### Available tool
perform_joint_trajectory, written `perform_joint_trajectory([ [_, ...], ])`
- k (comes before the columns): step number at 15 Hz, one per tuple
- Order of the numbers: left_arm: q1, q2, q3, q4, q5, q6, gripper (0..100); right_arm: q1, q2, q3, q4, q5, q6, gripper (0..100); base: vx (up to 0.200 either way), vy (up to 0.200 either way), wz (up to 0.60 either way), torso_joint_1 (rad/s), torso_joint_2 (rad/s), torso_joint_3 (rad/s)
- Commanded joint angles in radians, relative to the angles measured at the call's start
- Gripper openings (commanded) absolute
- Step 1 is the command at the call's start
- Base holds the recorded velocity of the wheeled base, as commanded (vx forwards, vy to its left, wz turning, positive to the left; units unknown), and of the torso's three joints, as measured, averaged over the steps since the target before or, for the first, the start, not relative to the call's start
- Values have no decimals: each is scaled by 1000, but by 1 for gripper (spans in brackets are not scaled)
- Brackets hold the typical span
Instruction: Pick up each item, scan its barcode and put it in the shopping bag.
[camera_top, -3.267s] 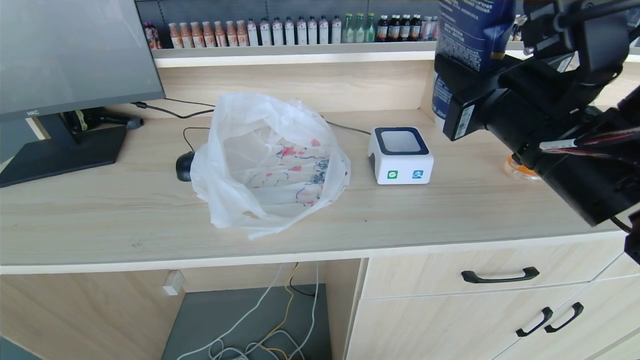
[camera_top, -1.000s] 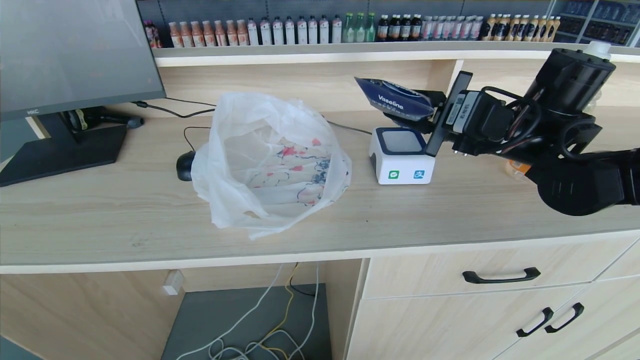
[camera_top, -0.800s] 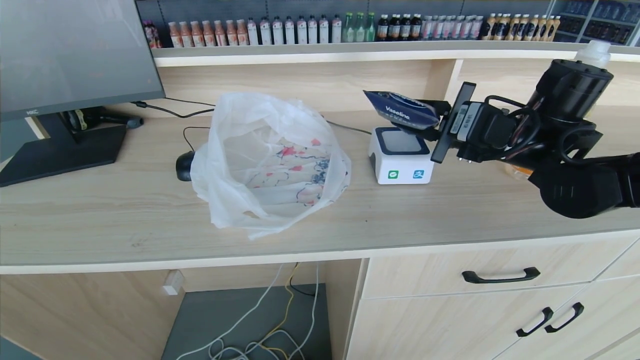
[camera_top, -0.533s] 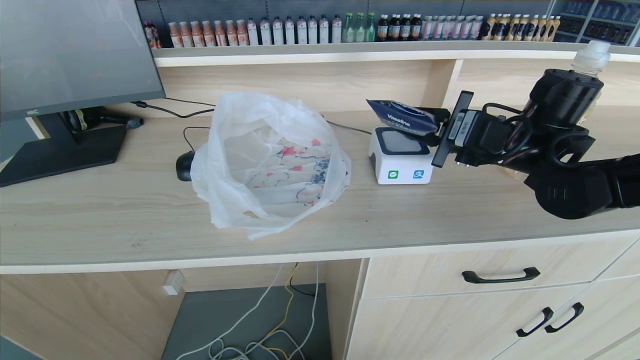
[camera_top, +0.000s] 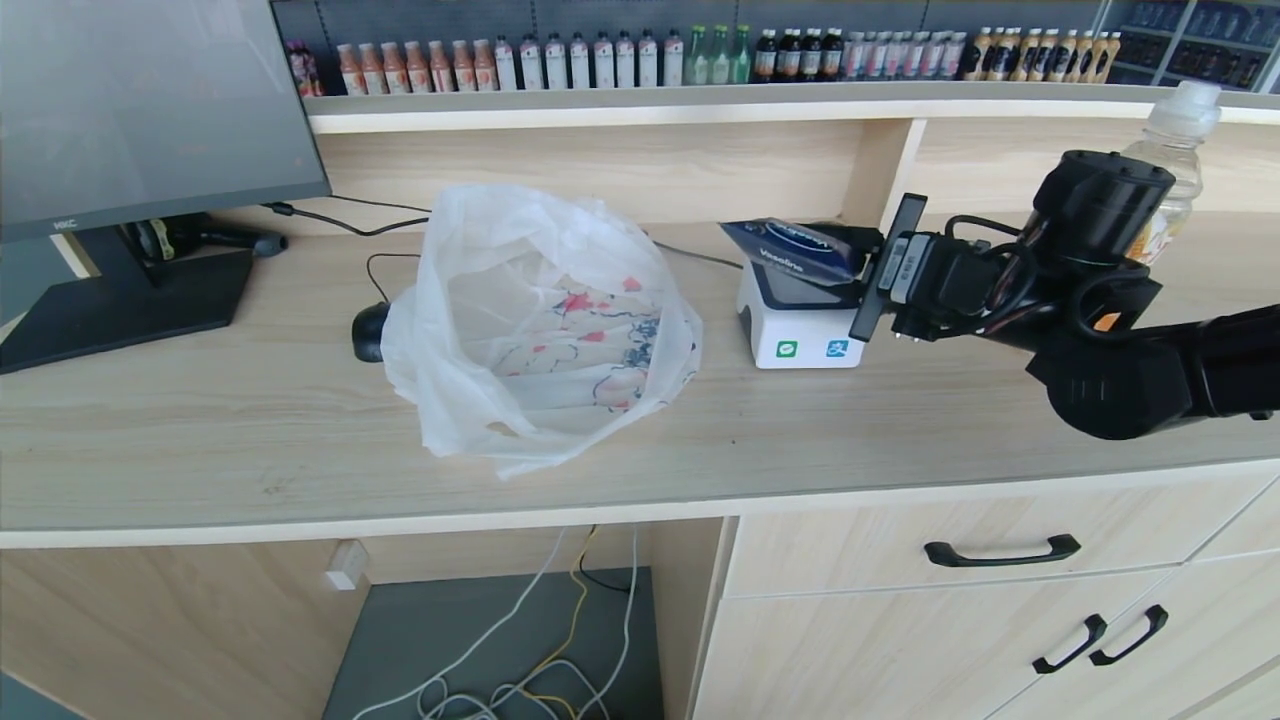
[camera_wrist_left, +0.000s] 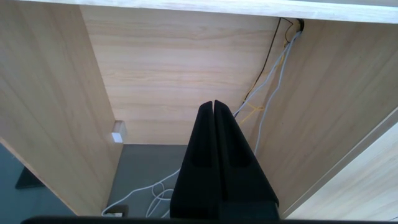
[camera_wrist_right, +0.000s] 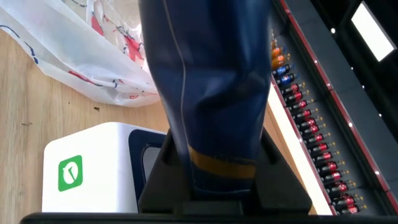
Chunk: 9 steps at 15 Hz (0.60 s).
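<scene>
1 pouch (camera_top: 795, 252), 1 scnr (camera_top: 800, 338), 1 bag (camera_top: 540, 320)

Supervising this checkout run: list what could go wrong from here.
The right end effector holds the blue pouch by one end, very low over the scanner; dipping lower could shove the scanner.
The shopping bag has a soft, slumped rim; the pouch may snag it on the way in.
The bottle stands close behind the right arm; a swing back could topple it.

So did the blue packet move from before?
Yes. The blue packet in the right gripper has come down, and now sits just above the white scanner; the scanner itself stayed put.
</scene>
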Motion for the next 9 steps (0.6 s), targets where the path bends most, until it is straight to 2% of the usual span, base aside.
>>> perform_joint_trajectory([
  [1,0,0,0,0,0,0,0,3,3,0,1,0,-1,0,0,0,0,0,0,0],
  [9,0,0,0,0,0,0,0,3,12,8,1,0,-3,0,0,0,0,0,0,0],
])
